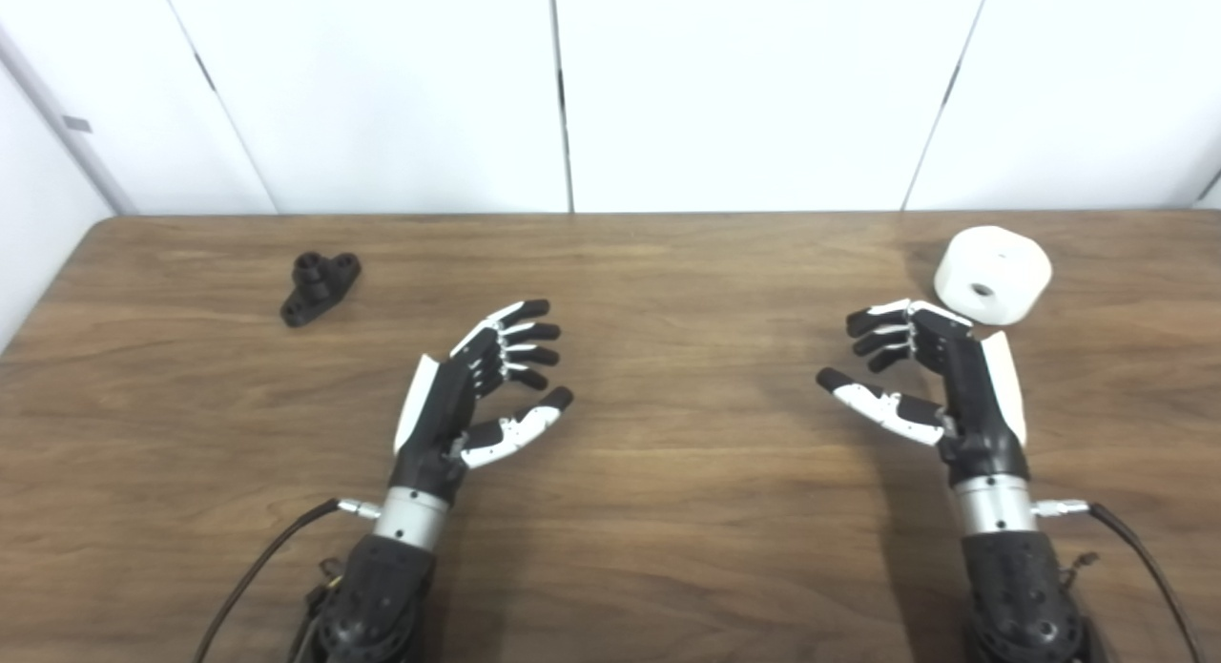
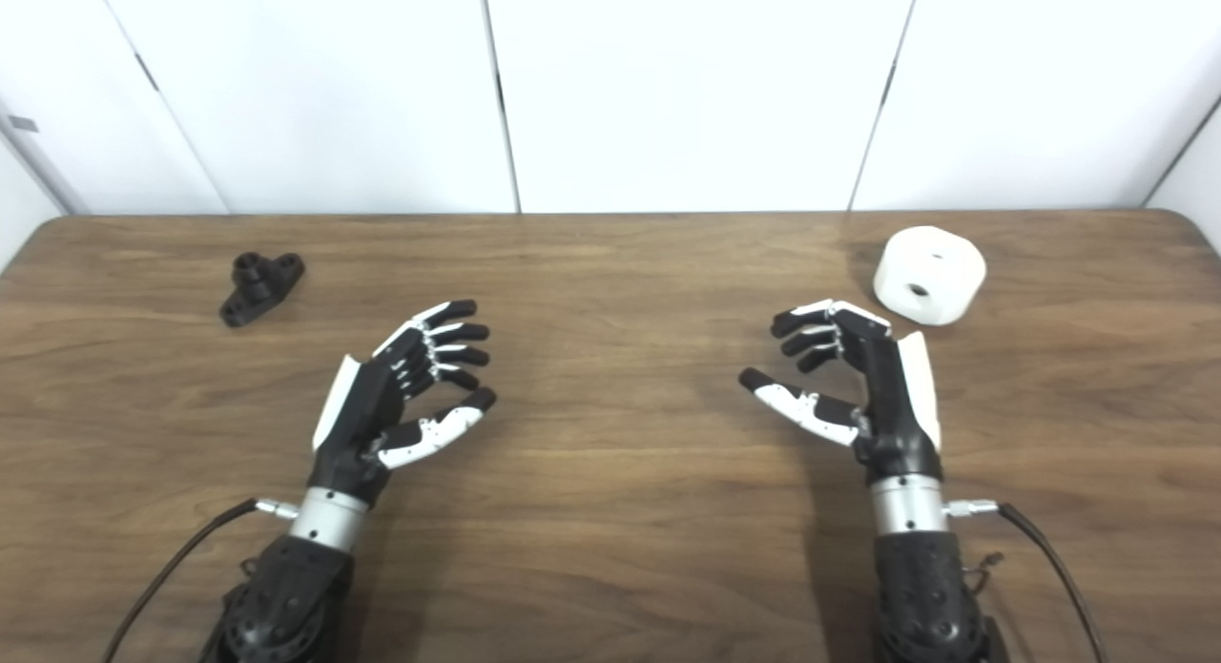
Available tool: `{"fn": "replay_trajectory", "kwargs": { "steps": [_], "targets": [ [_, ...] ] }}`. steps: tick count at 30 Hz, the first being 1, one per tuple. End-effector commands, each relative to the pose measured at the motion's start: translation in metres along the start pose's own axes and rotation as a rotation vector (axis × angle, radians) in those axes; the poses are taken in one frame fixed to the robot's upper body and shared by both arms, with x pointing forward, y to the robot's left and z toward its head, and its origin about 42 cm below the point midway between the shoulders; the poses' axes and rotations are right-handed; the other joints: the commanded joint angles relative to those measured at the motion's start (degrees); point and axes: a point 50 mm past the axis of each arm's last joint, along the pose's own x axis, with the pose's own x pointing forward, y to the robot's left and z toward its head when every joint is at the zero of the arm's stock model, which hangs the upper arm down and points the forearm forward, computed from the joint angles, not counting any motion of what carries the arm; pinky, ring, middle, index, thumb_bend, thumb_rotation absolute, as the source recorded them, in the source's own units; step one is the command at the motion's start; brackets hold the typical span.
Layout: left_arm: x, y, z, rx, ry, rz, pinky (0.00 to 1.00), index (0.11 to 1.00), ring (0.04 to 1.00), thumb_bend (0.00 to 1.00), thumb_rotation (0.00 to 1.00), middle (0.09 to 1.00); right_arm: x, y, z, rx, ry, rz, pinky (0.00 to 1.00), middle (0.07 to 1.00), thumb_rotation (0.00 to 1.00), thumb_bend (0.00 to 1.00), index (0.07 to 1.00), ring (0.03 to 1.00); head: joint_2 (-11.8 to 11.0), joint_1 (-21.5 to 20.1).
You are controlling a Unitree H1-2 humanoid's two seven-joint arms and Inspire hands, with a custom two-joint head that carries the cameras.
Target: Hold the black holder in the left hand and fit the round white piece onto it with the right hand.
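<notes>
The black holder (image 1: 320,286) lies on the wooden table (image 1: 668,510) at the far left, also in the right eye view (image 2: 260,286). The round white piece (image 1: 993,274) with a centre hole sits at the far right (image 2: 929,274). My left hand (image 1: 477,382) is open and empty over the table's middle, well to the right of and nearer than the holder. My right hand (image 1: 930,377) is open and empty, just in front of and left of the white piece, not touching it.
White wall panels (image 1: 572,91) stand behind the table's far edge. Cables (image 1: 258,568) trail from both wrists near the front edge.
</notes>
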Motion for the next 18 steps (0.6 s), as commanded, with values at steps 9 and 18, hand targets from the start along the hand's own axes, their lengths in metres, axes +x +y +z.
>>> {"fn": "replay_trajectory", "kwargs": {
  "steps": [9, 18],
  "targets": [
    [0.009, -0.028, -0.011, -0.004, -0.002, -0.016, 0.54, 0.758, 0.668, 0.55, 0.06, 0.756, 0.009, -0.020, 0.004, 0.017, -0.086, -0.024, 0.43, 0.639, 0.12, 0.50, 0.496, 0.551, -5.13, 11.36],
    [0.013, -0.030, -0.014, 0.019, 0.002, 0.024, 0.58, 0.727, 0.677, 0.58, 0.08, 0.754, 0.011, -0.018, 0.003, -0.046, -0.098, -0.041, 0.37, 0.627, 0.12, 0.50, 0.496, 0.519, -5.65, 11.97]
  ]
}}
